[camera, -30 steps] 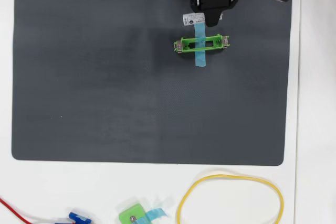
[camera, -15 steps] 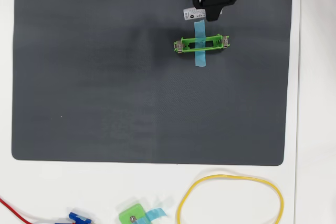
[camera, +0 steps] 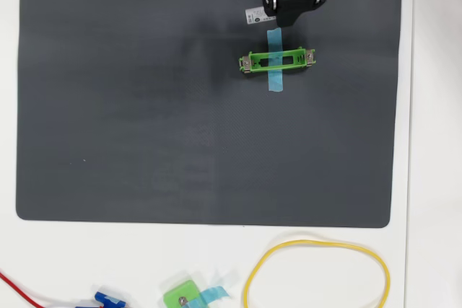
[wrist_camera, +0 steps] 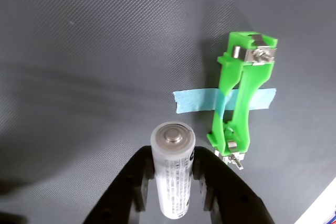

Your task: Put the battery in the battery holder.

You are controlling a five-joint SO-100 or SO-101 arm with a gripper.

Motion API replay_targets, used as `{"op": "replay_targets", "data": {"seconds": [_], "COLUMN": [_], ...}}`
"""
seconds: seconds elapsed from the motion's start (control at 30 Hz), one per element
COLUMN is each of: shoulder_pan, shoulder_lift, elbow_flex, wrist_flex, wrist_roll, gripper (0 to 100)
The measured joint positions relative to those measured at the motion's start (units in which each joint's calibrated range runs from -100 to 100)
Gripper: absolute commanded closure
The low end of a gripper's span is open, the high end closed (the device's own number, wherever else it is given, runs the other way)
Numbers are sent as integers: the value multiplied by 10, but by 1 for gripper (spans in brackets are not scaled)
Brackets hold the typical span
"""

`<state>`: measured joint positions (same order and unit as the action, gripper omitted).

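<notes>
The end effector (wrist_camera: pixel 174 182) pinches the battery (wrist_camera: pixel 172 174) between its two black fingers (wrist_camera: pixel 137 178), the nubbed end of the cell facing the wrist camera. In the overhead view the battery (camera: pixel 253 15) sticks out just above the battery holder (camera: pixel 278 60), not touching it. The holder lies flat on the dark mat (camera: pixel 144 106), a light blue tape strip (camera: pixel 274 63) crossing its middle

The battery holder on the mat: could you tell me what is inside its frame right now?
Nothing: the battery holder is empty, crossed only by a blue tape strip. The battery sits apart, clamped in the jaws. The mat beneath the tape is hidden.
</notes>
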<state>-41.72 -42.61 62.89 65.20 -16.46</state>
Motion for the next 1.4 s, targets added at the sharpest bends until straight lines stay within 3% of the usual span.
{"op": "replay_targets", "data": {"seconds": [1.4], "shoulder_pan": [27], "shoulder_lift": [78], "elbow_flex": [2], "wrist_flex": [-87], "wrist_roll": [21], "gripper": [100]}}
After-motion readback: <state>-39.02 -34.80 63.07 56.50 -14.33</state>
